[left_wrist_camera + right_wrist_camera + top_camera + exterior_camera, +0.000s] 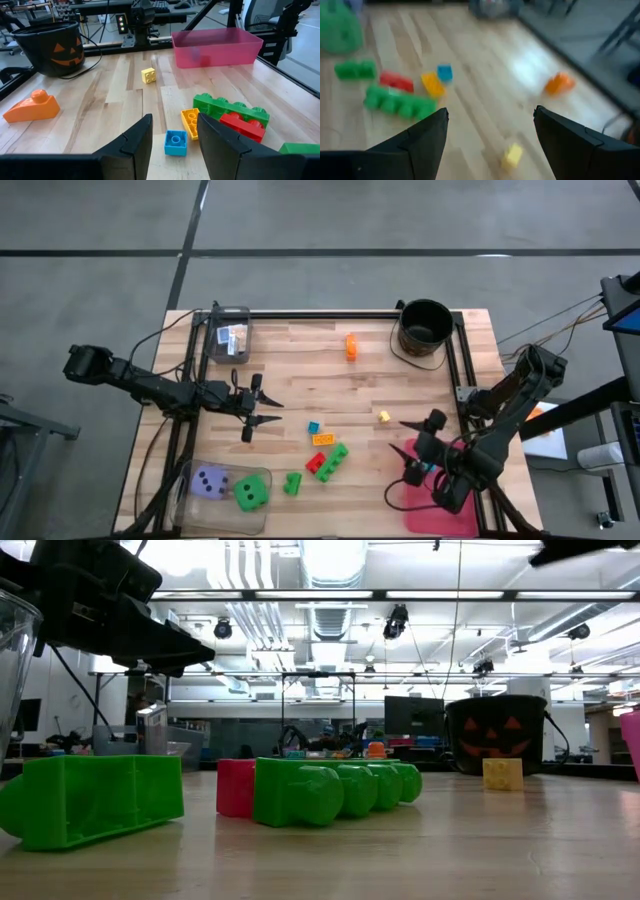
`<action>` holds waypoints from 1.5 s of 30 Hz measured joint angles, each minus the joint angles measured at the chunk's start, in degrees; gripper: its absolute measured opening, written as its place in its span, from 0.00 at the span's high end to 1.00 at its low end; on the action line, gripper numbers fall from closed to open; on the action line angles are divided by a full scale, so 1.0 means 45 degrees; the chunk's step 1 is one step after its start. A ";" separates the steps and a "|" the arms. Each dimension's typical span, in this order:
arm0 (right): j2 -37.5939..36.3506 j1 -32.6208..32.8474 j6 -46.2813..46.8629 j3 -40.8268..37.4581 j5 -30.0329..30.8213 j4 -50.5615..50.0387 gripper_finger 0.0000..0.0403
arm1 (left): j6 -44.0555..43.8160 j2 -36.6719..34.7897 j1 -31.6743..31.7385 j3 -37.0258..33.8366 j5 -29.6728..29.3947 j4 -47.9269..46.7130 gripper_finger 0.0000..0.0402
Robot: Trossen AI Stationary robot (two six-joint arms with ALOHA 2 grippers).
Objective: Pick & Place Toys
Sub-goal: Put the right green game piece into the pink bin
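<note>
Although both arms hang over the wooden table [300,350], neither holds anything. The left gripper [262,410] sits left of centre in the overhead frame, its dark fingers apart and empty; the right gripper [408,437] sits lower right, its fingers spread wide and also empty, just above the pink tray [440,515] in the bottom right corner.

The loose toys lie in a cluster at lower centre, between the two grippers: a small blue brick [313,427], a yellow-orange brick [323,439], a red brick [315,463] touching a long green brick [335,461], and a short green brick [292,483]. The left gripper looks nearer — the blue brick lies just right of and below its fingertips, and its wrist view shows that brick between the fingers, close ahead. The long green brick runs diagonally, lower left to upper right.

A small yellow cube [384,416] lies just up-left of the right gripper, so that arm seems better placed for it. An orange wedge [351,346] sits well apart, upper centre, near the black bucket [425,327].

The bricks are hard glossy plastic with round studs — small, square-edged, likely easy to pinch across flat sides.
</note>
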 joint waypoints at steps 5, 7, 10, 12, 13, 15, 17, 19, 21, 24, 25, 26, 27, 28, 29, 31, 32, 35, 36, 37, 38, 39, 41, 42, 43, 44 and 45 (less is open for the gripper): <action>0.0304 -0.0094 -0.1908 -0.0082 0.0711 0.1685 0.27 | 0.0000 0.0000 0.0000 0.0000 0.0001 0.0002 0.61; 0.0448 -0.0244 -0.2460 -0.0185 0.0454 0.2462 0.27 | -0.0001 0.0000 0.0000 0.0000 0.0000 0.0002 0.61; 0.0812 -0.0648 -0.3343 -0.0328 -0.0927 0.3666 0.27 | -0.0005 -0.0001 0.0000 0.0000 0.0000 0.0002 0.61; 0.1082 -0.0991 -0.4087 -0.0500 -0.1815 0.4771 0.27 | 0.0002 -0.0002 0.0000 0.0000 0.0002 0.0002 0.61; 0.1223 -0.1175 -0.4539 -0.0556 -0.2129 0.5362 0.27 | 0.0005 -0.0002 0.0000 0.0000 0.0000 0.0002 0.61; 0.1495 -0.1592 -0.5532 -0.0711 -0.2955 0.6713 0.27 | 0.0005 0.0000 0.0000 0.0000 0.0000 0.0001 0.61; 0.1759 -0.2073 -0.6608 -0.0855 -0.3994 0.8049 0.27 | 0.0007 -0.0001 0.0000 0.0000 0.0000 -0.0003 0.61; 0.1969 -0.2572 -0.7700 -0.0961 -0.5204 0.9357 0.27 | 0.0005 -0.0003 0.0000 0.0000 0.0000 -0.0002 0.61; 0.2138 -0.3088 -0.8631 -0.1024 -0.6539 1.0761 0.27 | 0.0005 0.0000 0.0000 0.0000 0.0000 -0.0003 0.61; 0.2418 -0.3875 -0.9791 -0.1044 -0.8409 1.2300 0.27 | 0.0007 -0.0002 0.0000 0.0000 0.0000 -0.0007 0.61; 0.2521 -0.4143 -1.0048 -0.1028 -0.8973 1.2552 0.27 | 0.0010 0.0000 0.0000 0.0000 0.0000 -0.0003 0.61; 0.2630 -0.4403 -1.0250 -0.0990 -0.9401 1.2562 0.27 | 0.0005 0.0000 0.0000 0.0000 0.0000 -0.0007 0.61; 0.2745 -0.4673 -1.0373 -0.0953 -0.9760 1.2479 0.27 | 0.0010 -0.0001 0.0000 0.0000 0.0000 -0.0007 0.61; 0.2868 -0.4951 -1.0460 -0.0909 -1.0124 1.2312 0.27 | 0.0010 0.0000 0.0000 0.0000 0.0000 -0.0007 0.61; 0.2980 -0.5208 -1.0577 -0.0873 -1.0461 1.2089 0.27 | 0.0010 -0.0001 0.0000 0.0000 0.0000 -0.0007 0.61; 0.3228 -0.5718 -1.0744 -0.0752 -1.1017 1.1342 0.27 | 0.0022 0.0000 0.0000 0.0000 0.0000 -0.0007 0.61; 0.3365 -0.5936 -1.0912 -0.0667 -1.1223 1.0981 0.27 | 0.0024 0.0000 0.0000 0.0000 0.0000 -0.0010 0.61; 0.3838 -0.6420 -1.1694 -0.0278 -1.1608 0.9915 0.27 | 0.0074 0.0000 0.0000 0.0000 0.0000 -0.0012 0.61; 0.4030 -0.6514 -1.2007 -0.0083 -1.1656 0.9558 0.27 | 0.0125 0.0000 0.0000 0.0000 -0.0005 -0.0017 0.61; 0.4203 -0.6601 -1.2323 0.0133 -1.1753 0.9245 0.27 | 0.0162 0.0000 0.0000 0.0000 -0.0005 -0.0017 0.61; 0.4395 -0.6655 -1.2602 0.0368 -1.1878 0.8936 0.27 | 0.0168 0.0000 0.0000 0.0000 -0.0005 -0.0017 0.61; 0.4602 -0.6705 -1.2831 0.0642 -1.1945 0.8610 0.27 | 0.0168 0.0000 0.0000 0.0000 -0.0005 -0.0017 0.61; 0.5037 -0.6737 -1.3274 0.1293 -1.2028 0.7926 0.27 | 0.0170 -0.0002 0.0000 0.0000 -0.0009 -0.0040 0.61; 0.5285 -0.6737 -1.3498 0.1633 -1.2067 0.7559 0.27 | 0.0170 0.0000 0.0000 0.0000 -0.0005 -0.0041 0.61; 0.5527 -0.6737 -1.3715 0.2028 -1.2115 0.7187 0.27 | 0.0170 -0.0002 0.0000 0.0000 -0.0007 -0.0053 0.61; 0.5778 -0.6737 -1.3924 0.2418 -1.2159 0.6872 0.27 | 0.0170 -0.0005 0.0000 0.0000 -0.0005 -0.0071 0.61; 0.6037 -0.6737 -1.4087 0.2821 -1.2209 0.6545 0.27 | 0.0170 0.0000 0.0000 0.0000 -0.0005 -0.0090 0.61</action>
